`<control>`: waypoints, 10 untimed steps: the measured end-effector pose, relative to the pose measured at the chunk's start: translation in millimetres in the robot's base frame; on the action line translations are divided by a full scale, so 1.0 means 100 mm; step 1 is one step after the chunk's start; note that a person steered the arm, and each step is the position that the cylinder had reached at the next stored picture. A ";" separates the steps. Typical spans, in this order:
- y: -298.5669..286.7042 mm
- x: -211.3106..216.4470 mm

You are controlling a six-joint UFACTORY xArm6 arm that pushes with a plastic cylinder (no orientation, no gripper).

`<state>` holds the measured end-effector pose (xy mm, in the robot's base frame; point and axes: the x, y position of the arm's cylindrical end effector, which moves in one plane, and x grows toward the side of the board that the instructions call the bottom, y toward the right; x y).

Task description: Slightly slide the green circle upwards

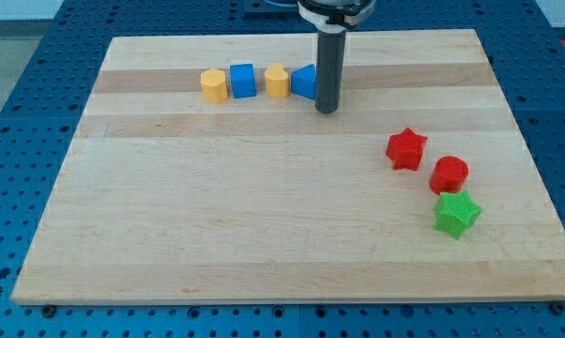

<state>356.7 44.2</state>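
Observation:
My tip (327, 110) rests on the wooden board (264, 225) near the view's top centre. It stands just right of a blue block (304, 82), whose right side the rod hides. No green circle shows. The only green block is a green star (457, 214) at the view's lower right, far from my tip. A red circle (449, 175) sits just above the green star, touching or nearly touching it. A red star (405, 148) lies up and left of the red circle.
A row at the view's top holds a yellow hexagon (213, 84), a blue cube (242, 80) and a yellow block (277, 81), ending at the blue block. Blue perforated table surrounds the board.

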 end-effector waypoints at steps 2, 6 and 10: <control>0.06 0.00; 0.07 -0.06; 1.72 0.32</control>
